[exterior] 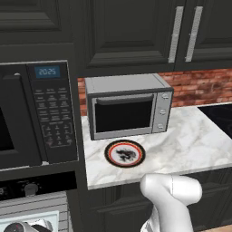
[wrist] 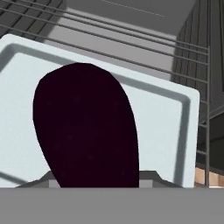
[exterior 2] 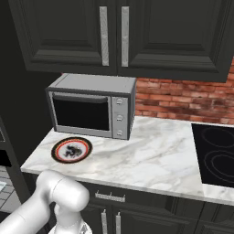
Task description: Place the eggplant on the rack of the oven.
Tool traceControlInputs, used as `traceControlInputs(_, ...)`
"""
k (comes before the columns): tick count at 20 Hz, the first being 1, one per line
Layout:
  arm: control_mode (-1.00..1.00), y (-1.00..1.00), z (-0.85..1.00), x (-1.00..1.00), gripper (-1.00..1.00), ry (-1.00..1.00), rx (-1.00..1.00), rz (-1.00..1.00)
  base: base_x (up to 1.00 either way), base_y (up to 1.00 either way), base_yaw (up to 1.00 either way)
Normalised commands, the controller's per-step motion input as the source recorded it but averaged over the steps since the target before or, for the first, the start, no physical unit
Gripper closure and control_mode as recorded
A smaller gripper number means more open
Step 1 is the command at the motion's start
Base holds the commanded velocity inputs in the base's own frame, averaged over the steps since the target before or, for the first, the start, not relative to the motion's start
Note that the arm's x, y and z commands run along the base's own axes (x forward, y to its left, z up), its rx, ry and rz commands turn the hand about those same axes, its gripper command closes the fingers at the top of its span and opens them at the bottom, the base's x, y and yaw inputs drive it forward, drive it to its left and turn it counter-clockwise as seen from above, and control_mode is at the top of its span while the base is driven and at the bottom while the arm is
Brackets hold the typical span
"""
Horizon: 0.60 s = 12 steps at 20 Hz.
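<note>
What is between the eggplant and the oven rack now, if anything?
A pale tray lies directly behind the eggplant in the hand view, with the wire rack showing past the tray's far edge. So the tray covers the near part of the rack; whether the eggplant touches the tray cannot be told.

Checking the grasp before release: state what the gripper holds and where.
The eggplant fills the hand view above a pale tray; fingertips are hidden, so the hold cannot be told.

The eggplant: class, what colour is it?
The eggplant is a very dark purple, almost black; the hand view shows it best, against a pale tray.
</note>
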Motion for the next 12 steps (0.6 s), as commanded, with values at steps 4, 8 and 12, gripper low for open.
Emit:
traceControlInputs(4, -1.00, 0.00, -0.19, 0.16, 1.00, 0.02, 0.00, -0.04, 0.00, 0.00, 0.00)
traceControlInputs(8, -1.00, 0.00, -0.25, 0.13, 1.00, 0.00, -0.02, -0.06, 0.00, 0.00, 0.00)
traceControlInputs(12, -1.00, -0.05, -0.20, 0.12, 1.00, 0.00, 0.00, -0.03, 0.00, 0.00, 0.00)
